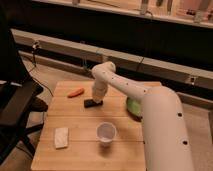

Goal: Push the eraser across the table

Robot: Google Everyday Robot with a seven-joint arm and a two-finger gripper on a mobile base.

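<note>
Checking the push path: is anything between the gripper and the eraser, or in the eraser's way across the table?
Nothing visible separates the gripper from the eraser; it sits right at it. On the table, the orange piece lies up-left and the white cup nearer the camera; neither touches it.

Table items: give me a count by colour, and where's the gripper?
Black: 1, eraser
Orange: 1, carrot-like piece
White: 2, cup, pad
Green: 1, bowl
Total: 5
Gripper: right over the eraser.
</note>
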